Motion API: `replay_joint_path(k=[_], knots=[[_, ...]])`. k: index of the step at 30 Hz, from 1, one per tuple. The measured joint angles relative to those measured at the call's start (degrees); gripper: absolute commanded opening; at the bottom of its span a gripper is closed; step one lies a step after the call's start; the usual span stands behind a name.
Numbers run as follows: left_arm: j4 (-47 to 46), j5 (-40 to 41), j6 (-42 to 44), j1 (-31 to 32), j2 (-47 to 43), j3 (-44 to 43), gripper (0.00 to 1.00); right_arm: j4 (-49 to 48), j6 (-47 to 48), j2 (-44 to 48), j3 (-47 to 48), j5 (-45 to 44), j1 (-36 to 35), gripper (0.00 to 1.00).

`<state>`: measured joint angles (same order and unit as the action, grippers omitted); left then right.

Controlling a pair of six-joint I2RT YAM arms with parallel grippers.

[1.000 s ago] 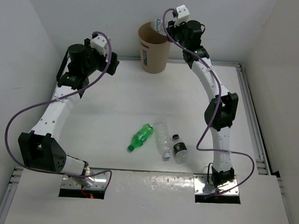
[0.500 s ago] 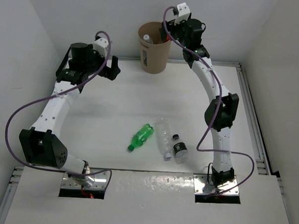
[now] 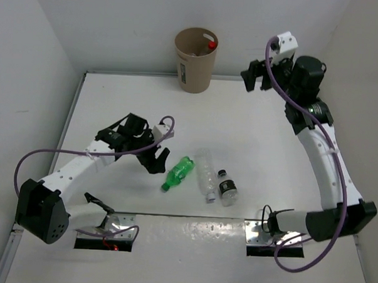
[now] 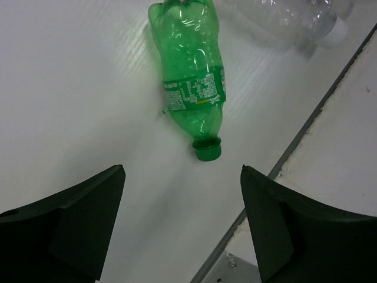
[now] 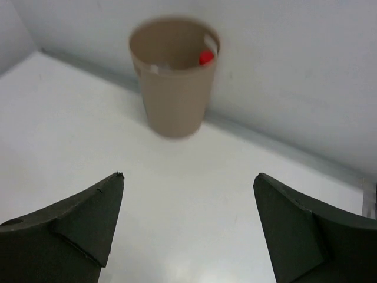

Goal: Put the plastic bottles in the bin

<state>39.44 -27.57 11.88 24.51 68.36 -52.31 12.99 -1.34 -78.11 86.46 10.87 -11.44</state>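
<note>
A green bottle [image 3: 178, 173] lies on the table, its cap toward the near edge. Beside it lie a clear bottle with a white cap [image 3: 205, 173] and a short black-capped bottle [image 3: 226, 187]. My left gripper [image 3: 157, 159] hovers open just left of the green bottle [image 4: 191, 76], whose cap sits a little beyond my left gripper's [image 4: 181, 168] empty fingertips. The tan bin [image 3: 195, 60] stands at the back wall with a red cap [image 3: 211, 46] showing inside. My right gripper [image 3: 254, 75] is raised to the right of it, open and empty. In the right wrist view the bin [image 5: 174, 76] lies ahead of the gripper [image 5: 188, 174].
White walls close in the back and both sides. A metal rail [image 4: 306, 124] runs along the table's near edge, close to the green bottle's cap. The arm base plates [image 3: 107, 229] sit at the front.
The right gripper opened over the bin, left a bottle inside, and swung back to the right. The left arm came down from the back left to beside the green bottle.
</note>
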Motion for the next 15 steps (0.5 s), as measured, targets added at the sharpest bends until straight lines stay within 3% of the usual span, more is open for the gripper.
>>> replay_joint_path(k=[1, 7, 15], knots=[[-0.2, 0.9, -1.1, 0.8, 0.0, 0.9, 0.99, 0.8, -0.3, 2.6, -3.3, 0.1, 0.6, 0.90], [-7.7, 7.7, -10.8, 7.8, 2.4, 0.9, 0.99, 8.8, -0.8, 9.2, -17.1, 0.5, 3.1, 0.90], [-9.3, 18.8, -18.0, 15.7, 22.7, -10.0, 0.99, 16.3, 0.0, 12.4, -18.4, 1.3, 5.0, 0.90]])
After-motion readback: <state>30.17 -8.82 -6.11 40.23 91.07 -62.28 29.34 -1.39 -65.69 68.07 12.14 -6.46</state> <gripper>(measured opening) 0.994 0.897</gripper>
